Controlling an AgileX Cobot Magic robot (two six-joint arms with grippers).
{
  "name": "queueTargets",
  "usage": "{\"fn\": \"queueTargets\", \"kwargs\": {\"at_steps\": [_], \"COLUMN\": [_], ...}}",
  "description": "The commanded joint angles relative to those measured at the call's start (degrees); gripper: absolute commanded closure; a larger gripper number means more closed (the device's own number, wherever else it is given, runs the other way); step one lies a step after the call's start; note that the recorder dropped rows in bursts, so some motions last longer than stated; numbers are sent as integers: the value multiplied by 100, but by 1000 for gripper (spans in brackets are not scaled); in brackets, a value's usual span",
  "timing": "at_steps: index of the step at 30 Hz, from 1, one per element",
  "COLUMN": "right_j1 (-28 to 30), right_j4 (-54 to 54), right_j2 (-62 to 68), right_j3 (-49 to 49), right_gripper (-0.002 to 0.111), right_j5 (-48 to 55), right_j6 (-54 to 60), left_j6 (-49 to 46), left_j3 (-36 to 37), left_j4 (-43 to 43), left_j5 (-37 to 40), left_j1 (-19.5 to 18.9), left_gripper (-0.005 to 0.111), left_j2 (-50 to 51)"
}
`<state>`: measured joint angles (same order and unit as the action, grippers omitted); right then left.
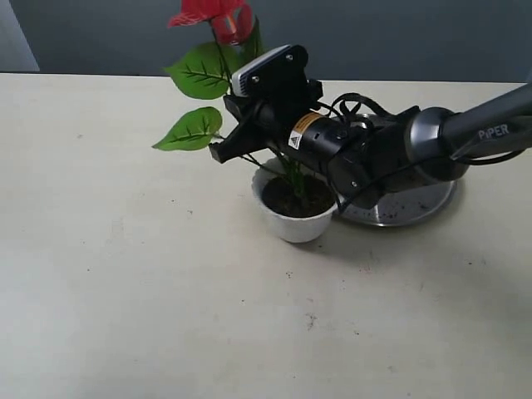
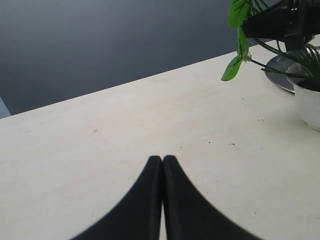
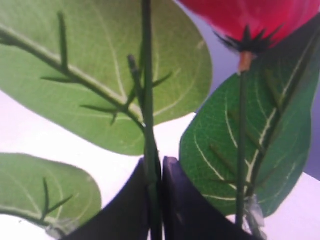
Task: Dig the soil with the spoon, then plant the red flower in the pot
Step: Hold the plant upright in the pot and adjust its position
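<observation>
With your right pincer (image 3: 155, 200) clamped on the red flower (image 1: 218, 21) stalk standing in the pot (image 1: 293, 223), releasing before the soil (image 1: 293, 198) grips could topple it.

A pale cream table (image 1: 125, 274) fills most of the room's lower view — its surface is speckled with a few dark crumbs and faint scuffs. Toward the right sits a round shiny steel plate (image 1: 411, 208), flat on the tabletop and dusted with dark specks. Behind the table's far edge stands a plain grey-blue wall (image 1: 399, 37) — smooth and unmarked.
</observation>
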<state>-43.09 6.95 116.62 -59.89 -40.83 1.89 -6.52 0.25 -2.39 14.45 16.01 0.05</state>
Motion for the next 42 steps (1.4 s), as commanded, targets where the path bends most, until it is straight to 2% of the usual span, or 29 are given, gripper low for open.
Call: {"fn": "queueTargets", "kwargs": {"at_steps": [1,13,20,26,32,42], "right_j1": [-37,-37,-37,-37,-37,-37], "right_j4": [-51,-68,-68,-68,-68,-68], "right_j2": [23,-191,-470,-470,-470,-470], "right_j3": [26,26,26,39,373,373], "right_gripper": [109,109,109,109,109,109], "right_j5": [-251,-253,830,920,398,-125], "right_j6": [-40,-40,-11,-11,3,248], "left_j6": [9,9,9,9,9,9], "left_j3": [-25,-25,-25,-25,-25,-25], "left_j4": [10,10,10,10,10,10], "left_j5": [-69,-69,-69,-69,-69,-69], "left_j1": [21,21,21,21,21,21], "left_gripper": [106,106,106,106,106,106], "left_j2": [-5,-5,-5,-5,-5,-5]}}
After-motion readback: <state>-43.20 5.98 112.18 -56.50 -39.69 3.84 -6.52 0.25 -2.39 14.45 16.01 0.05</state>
